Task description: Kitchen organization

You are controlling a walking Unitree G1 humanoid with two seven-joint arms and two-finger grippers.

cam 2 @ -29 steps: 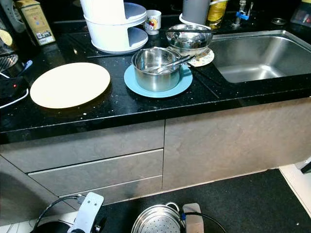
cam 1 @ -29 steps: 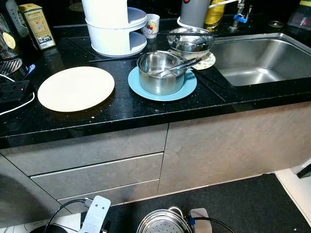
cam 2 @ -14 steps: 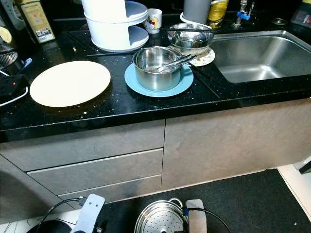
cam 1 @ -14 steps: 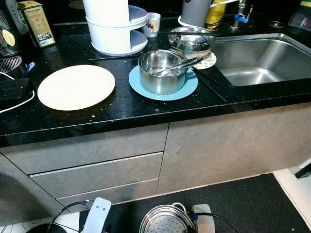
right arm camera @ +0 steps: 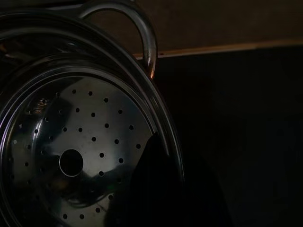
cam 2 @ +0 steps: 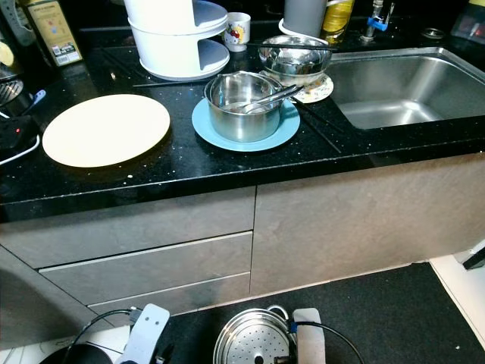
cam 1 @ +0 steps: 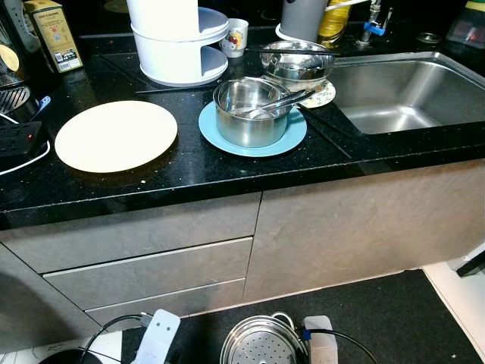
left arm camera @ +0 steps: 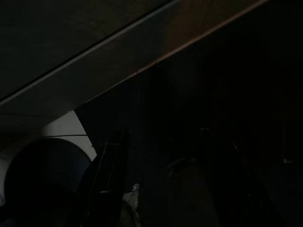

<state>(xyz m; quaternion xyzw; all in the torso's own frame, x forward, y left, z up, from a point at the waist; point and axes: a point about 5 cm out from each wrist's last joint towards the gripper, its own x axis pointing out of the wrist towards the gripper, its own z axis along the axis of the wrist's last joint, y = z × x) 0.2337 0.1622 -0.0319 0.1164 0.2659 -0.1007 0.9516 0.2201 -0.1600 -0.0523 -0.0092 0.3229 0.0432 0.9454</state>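
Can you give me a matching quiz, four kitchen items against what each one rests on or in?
Items
1. round cream plate
2. shiny steel pot
3. steel mixing bowl
4. perforated steel steamer insert

Places
A. on the round light blue plate
B. down low in front of the cabinets, at the right gripper
C. flat on the black counter, left of the pot
D. on a patterned trivet beside the sink

Pairs: 1-C, 2-A, 3-D, 4-B

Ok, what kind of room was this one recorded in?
Almost certainly a home kitchen: a black countertop with a stainless sink set into it, steel pots and plates on top, and drawers below.
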